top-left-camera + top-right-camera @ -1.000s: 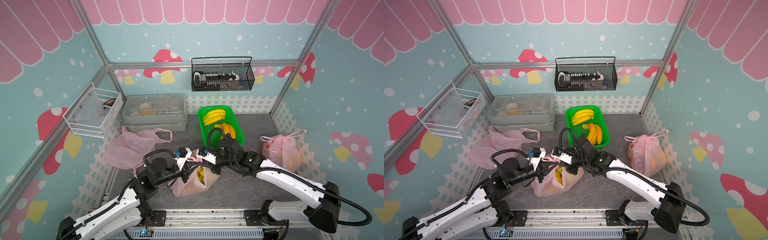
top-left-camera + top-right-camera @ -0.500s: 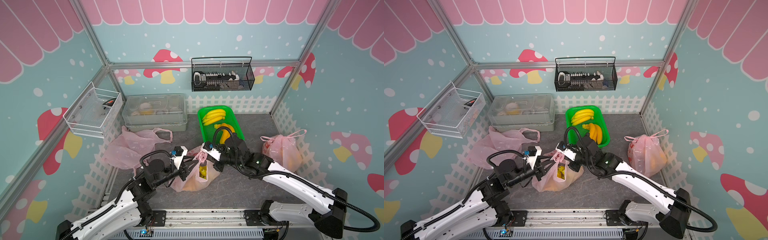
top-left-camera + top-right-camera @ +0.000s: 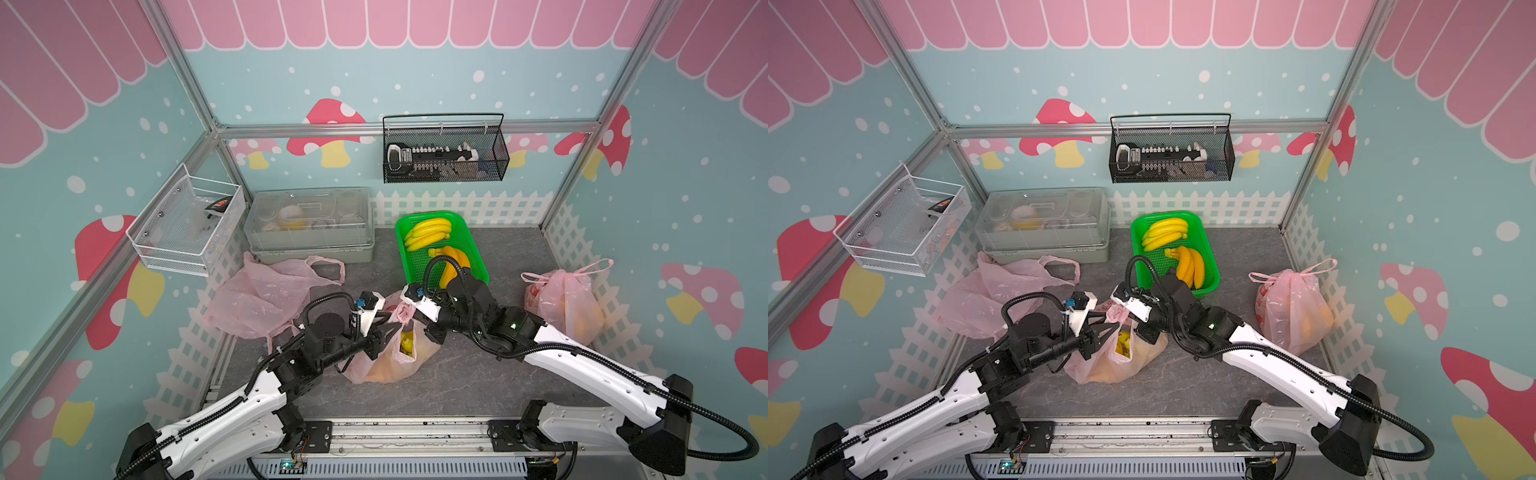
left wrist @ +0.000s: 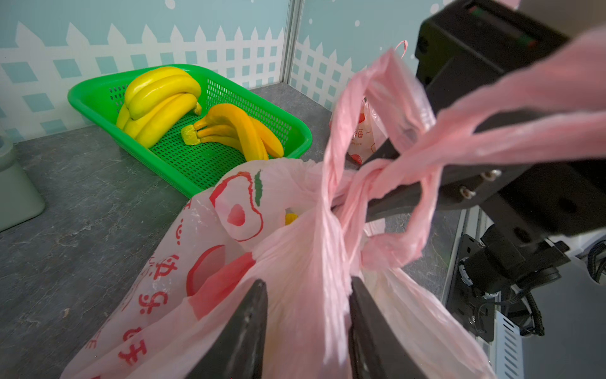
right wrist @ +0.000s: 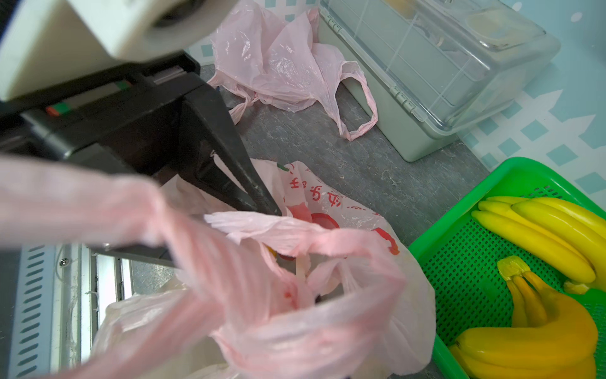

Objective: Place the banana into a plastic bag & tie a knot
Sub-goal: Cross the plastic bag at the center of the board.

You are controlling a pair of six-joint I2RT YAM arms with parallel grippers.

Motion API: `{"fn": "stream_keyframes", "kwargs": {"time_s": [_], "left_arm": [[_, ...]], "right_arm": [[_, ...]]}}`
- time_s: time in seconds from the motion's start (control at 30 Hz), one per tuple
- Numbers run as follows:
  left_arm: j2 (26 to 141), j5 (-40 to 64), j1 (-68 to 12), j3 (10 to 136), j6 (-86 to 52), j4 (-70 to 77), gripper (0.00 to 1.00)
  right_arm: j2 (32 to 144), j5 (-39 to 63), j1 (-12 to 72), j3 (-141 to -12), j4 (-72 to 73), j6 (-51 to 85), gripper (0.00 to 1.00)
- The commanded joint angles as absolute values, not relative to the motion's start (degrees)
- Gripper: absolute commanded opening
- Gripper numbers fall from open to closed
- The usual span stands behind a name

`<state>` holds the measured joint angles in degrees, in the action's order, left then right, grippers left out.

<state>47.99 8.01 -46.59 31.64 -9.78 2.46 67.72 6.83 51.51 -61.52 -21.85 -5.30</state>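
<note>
Just in front of the green basket, on its robot side, your plastic bag sits on the grey floor with the banana inside. Its yellow shows through the open mouth in both top views, while the left wrist view gives you only a sliver of it. That wrist view also shows the handle twisted round the right gripper, whose fingers are pressed together on it. Your left gripper has its fingers spread, with loose bag plastic lying between them. Red characters and a red fruit drawing with a green leaf are printed on the bag, but you cannot read them through the creases. Count three pink bags: this one, an empty bag left of the basket, and a tied bag right of it. Two banana bunches lie in the basket.
</note>
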Motion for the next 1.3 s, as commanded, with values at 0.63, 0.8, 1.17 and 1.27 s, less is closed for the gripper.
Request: {"fn": "stream_keyframes", "kwargs": {"time_s": [0.63,0.8,1.17,1.27], "left_arm": [[47.68,15.33,-46.79,34.25,-12.72,2.58,0.00],[50.85,19.19,-47.55,33.89,-16.83,10.43,0.05],[54.87,18.66,-47.56,31.96,-22.26,19.69,0.21],[54.67,17.50,-47.56,29.70,-24.58,24.26,0.31]], "right_arm": [[67.50,-12.89,55.09,-59.88,-10.18,-2.91,0.00],[69.26,-9.64,55.10,-58.62,-5.35,1.54,0.00],[68.47,5.26,51.04,-51.07,7.77,14.56,0.00],[68.21,9.05,48.38,-47.52,14.34,18.59,0.00]]}}
